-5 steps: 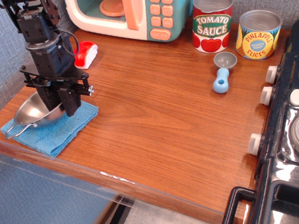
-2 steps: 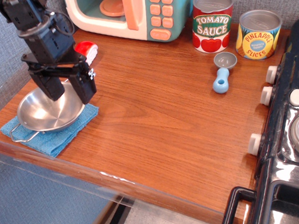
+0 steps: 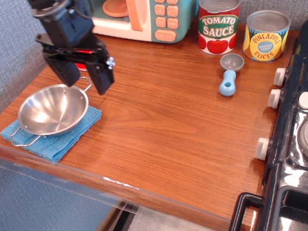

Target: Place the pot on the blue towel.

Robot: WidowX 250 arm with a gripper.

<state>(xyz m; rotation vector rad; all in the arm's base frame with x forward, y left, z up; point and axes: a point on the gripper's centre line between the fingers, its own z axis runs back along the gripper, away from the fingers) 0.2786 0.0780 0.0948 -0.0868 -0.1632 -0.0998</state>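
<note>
The shiny steel pot (image 3: 52, 110) with two wire loop handles rests upright on the light blue towel (image 3: 64, 142) at the front left of the wooden counter. My gripper (image 3: 85, 81) hangs above and just behind the pot's far right rim, lifted clear of it. Its two black fingers (image 3: 99, 72) stand apart with nothing between them. It is open and empty.
A toy microwave (image 3: 138, 10) stands at the back, with a red-and-white item partly hidden behind my gripper. A tomato sauce can (image 3: 219, 22), a pineapple can (image 3: 266, 35) and a grey-and-blue scoop (image 3: 229, 74) sit at the back right. A black stove (image 3: 303, 134) fills the right edge.
My gripper let go of the pot, rose and moved back and to the right. The pot now lies flat on the towel, fully visible.
</note>
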